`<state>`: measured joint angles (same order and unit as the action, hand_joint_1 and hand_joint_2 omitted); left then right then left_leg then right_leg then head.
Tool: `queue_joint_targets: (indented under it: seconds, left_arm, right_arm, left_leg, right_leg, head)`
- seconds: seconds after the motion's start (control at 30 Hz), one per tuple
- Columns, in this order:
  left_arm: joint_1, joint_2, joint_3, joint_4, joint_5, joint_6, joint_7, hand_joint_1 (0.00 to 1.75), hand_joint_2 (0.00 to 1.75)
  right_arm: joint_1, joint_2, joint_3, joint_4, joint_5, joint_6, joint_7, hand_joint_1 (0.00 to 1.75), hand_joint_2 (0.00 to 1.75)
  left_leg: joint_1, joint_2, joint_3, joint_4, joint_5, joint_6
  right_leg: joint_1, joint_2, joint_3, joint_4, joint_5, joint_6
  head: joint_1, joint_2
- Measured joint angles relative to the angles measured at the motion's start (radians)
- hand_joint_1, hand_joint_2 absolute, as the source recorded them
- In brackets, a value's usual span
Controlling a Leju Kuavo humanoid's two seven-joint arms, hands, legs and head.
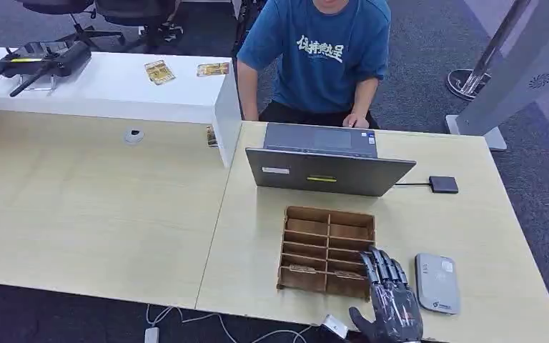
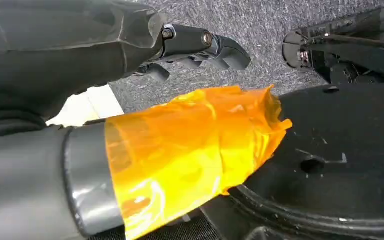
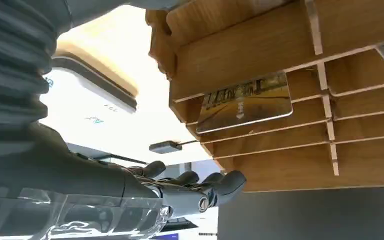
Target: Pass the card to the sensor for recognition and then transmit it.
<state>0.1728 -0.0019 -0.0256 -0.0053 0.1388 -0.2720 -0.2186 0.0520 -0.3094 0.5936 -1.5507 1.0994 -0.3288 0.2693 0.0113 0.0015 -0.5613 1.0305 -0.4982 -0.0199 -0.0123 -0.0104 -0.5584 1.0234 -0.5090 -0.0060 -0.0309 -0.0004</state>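
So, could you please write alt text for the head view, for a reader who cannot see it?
The robot's right hand reaches over a light wooden table, beside a slotted wooden card holder and a grey card sensor. Behind them stands an open laptop, with a person in a blue T-shirt seated opposite.

The head view is evenly lit from overhead, soft and slightly grainy, with only faint shadows on the pale desk. In the right wrist view the desk surface behind the wooden organizer is blown out to near white, and the card in it shows a dull sheen. The left wrist view is dimmer; the orange tape glares brightly and close parts look soft.
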Motion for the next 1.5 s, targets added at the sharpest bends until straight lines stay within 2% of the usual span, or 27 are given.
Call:
queue_joint_targets:
  seconds: [0.5,0.87,1.07,1.33,1.5]
  left_arm:
    - [0.0,-0.008,0.0,0.0,0.008,0.001,0.0,0.0,0.0]
    - [0.0,-0.01,0.0,0.0,0.014,0.0,0.0,0.0,0.0]
    - [0.0,-0.007,-0.001,0.0,0.013,-0.005,0.0,0.0,0.0]
    - [0.0,0.003,-0.008,0.0,0.011,-0.013,0.0,0.0,0.0]
    - [0.0,0.006,-0.01,0.0,0.011,-0.014,0.0,0.0,0.0]
  right_arm:
    - [0.013,0.003,0.002,-0.035,-0.019,0.002,0.003,0.0,1.75]
    - [-0.022,0.043,0.016,-0.037,-0.032,-0.006,-0.027,0.0,1.75]
    - [-0.056,0.065,0.031,-0.014,-0.044,-0.019,-0.043,0.0,1.75]
    - [-0.076,0.09,0.032,0.043,-0.042,-0.077,-0.072,0.0,1.75]
    - [-0.085,0.094,0.037,0.073,-0.007,-0.058,-0.061,0.0,1.75]
  left_leg:
    - [0.0,0.0,0.0,0.0,0.0,0.0]
    - [0.0,0.0,0.0,0.0,0.0,0.0]
    - [0.0,0.0,0.0,0.0,0.0,0.0]
    - [0.0,0.0,0.0,0.0,0.0,0.0]
    - [0.0,0.0,0.0,0.0,0.0,0.0]
  right_leg:
    - [0.0,0.0,0.0,0.0,0.0,0.0]
    - [0.0,0.0,0.0,0.0,0.0,0.0]
    - [0.0,0.0,0.0,0.0,0.0,0.0]
    - [0.0,0.0,0.0,0.0,0.0,0.0]
    - [0.0,0.0,0.0,0.0,0.0,0.0]
  head:
    - [0.0,0.0]
    - [0.0,0.0]
    - [0.0,0.0]
    - [0.0,0.0]
    - [0.0,0.0]
